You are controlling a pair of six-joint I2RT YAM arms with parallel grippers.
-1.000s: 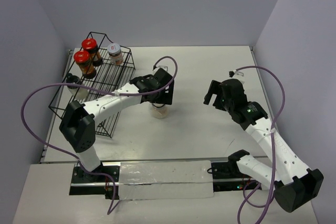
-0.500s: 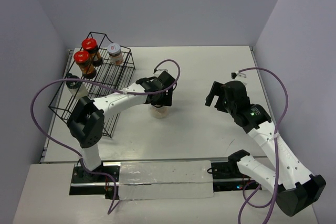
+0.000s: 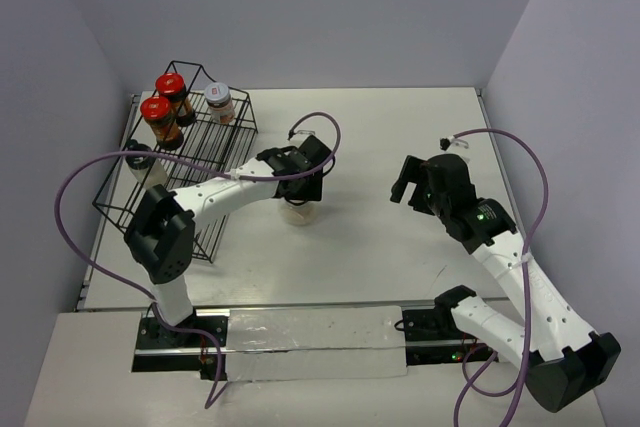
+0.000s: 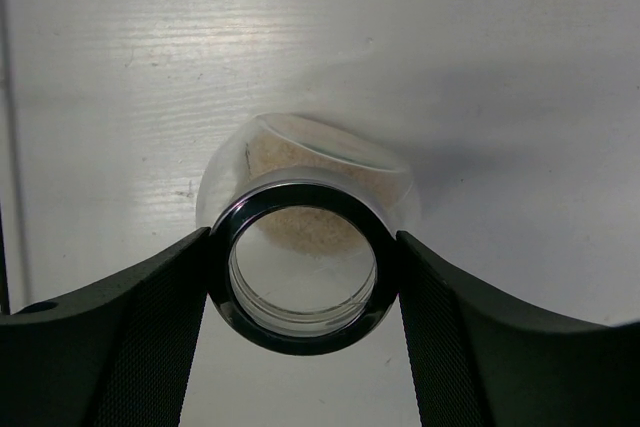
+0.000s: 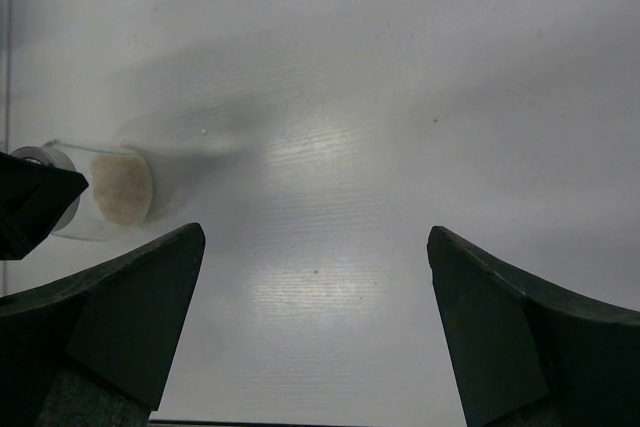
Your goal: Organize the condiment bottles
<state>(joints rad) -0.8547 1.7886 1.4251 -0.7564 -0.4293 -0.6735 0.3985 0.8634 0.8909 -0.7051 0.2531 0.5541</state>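
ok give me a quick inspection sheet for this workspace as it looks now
surface: white table, with a black wire rack on its left part
job's things: near red-lidded jar, far red-lidded jar and silver-lidded jar stand at the rack's far end; black-capped jar is at its left edge; wide clear jar stands on the table, outside the rack
clutter: nothing seen
tools: left tool has a finger on each side of the wide clear jar's neck; right tool is open and holds nothing
cables: purple cables loop off both arms; the left one crosses above the rack
surroundings: plain pale walls on three sides
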